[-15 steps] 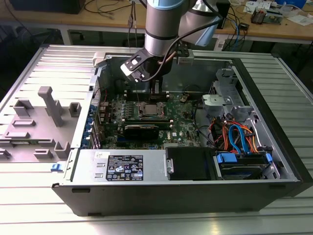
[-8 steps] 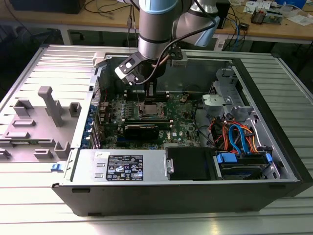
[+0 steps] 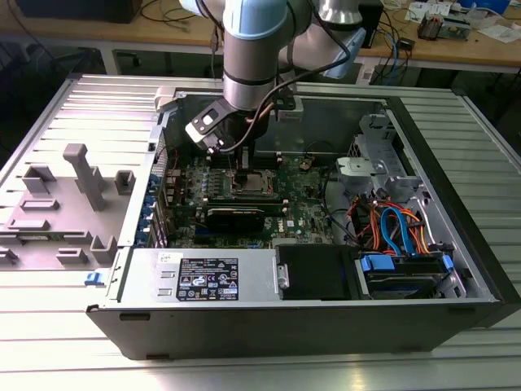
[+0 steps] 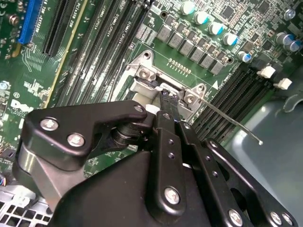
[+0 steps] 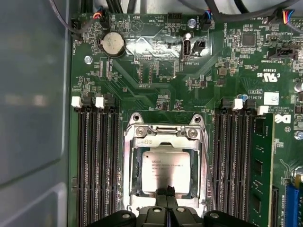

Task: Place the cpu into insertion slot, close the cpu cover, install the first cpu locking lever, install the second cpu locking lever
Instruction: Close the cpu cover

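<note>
- The black gripper [image 4: 169, 100] is closest to the camera in the second wrist view. Its two fingers [image 4: 163, 142] are pressed close together, and nothing can be seen between them.
- The finger tips point down at the edge of the slot [image 5: 138, 179], in the middle of the green board [image 5: 156, 71].
- In the first wrist view the tips of the gripper [image 5: 169, 190] sit over one edge of the cpu [image 5: 165, 170]. It is hard to tell if they touch it.
- The cpu lies flat inside the slot with its grey top up.
- The cover [image 5: 165, 143] lies flat around the cpu. The cpu shows through its big window.
- A thin metal lever [image 4: 227, 119] sticks out from one corner of the slot in the second wrist view. It reaches out past the board's edge.
- Long black memory slots [image 5: 97, 161] run along both sides of the slot.
- A round silver battery [image 5: 112, 43] sits on the board, well apart from the slot.
- In the exterior view the arm [image 3: 256, 49] reaches down into the open case [image 3: 456, 212], and the gripper [image 3: 242, 163] is low over the board.
- The case lies on a metal table [image 3: 49, 358]. Grey holders [image 3: 85, 175] stand on the table at the exterior view's left of the case.
</note>
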Motion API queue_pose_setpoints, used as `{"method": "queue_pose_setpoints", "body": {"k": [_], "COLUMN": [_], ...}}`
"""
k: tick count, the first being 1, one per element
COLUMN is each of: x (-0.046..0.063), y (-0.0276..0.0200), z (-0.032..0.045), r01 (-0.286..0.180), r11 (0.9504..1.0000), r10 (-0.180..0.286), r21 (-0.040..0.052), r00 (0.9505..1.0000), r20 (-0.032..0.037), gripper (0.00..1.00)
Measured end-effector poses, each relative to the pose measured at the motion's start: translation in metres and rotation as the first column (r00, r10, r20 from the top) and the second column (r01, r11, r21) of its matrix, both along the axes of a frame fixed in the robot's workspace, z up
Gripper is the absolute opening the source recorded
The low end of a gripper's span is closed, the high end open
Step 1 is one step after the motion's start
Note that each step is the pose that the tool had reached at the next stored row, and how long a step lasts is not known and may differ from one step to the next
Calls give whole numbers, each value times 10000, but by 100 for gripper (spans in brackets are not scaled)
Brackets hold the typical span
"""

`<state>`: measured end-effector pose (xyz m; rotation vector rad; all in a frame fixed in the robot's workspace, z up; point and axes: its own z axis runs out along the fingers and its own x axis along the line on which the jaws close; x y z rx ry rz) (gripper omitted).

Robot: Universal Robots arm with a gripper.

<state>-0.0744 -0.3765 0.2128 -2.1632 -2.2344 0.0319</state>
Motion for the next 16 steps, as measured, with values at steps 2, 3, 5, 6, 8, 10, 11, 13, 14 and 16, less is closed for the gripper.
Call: {"method": "queue_pose_setpoints", "body": {"k": [2, 3, 5, 6, 8, 10, 11, 13, 14, 16], "x": [-3, -3, -4, -4, -4, -4, -4, -4, -4, 14], "y": [0, 0, 0, 0, -1, 1, 1, 0, 0, 0], "z": [-24, -33, -55, -61, -61, -50, -28, 13, 22, 23], "r01": [-1, -1, -1, 0, 0, 0, 1, 1, 0, 0], "r11": [10000, 10000, 10000, 10000, 10000, 10000, 10000, 10000, 10000, 10000], "r10": [1, 1, 1, 0, 0, 0, -1, -1, 0, 0], "r21": [0, 1, 0, -2, -3, 3, 2, 0, 1, -1], "r00": [10000, 10000, 10000, 10000, 10000, 10000, 10000, 10000, 10000, 10000], "r20": [-1, 0, 0, -2, -3, 2, 1, -1, 1, 0], "gripper": [11, 11, 11, 11, 11, 11, 11, 11, 11, 11]}}
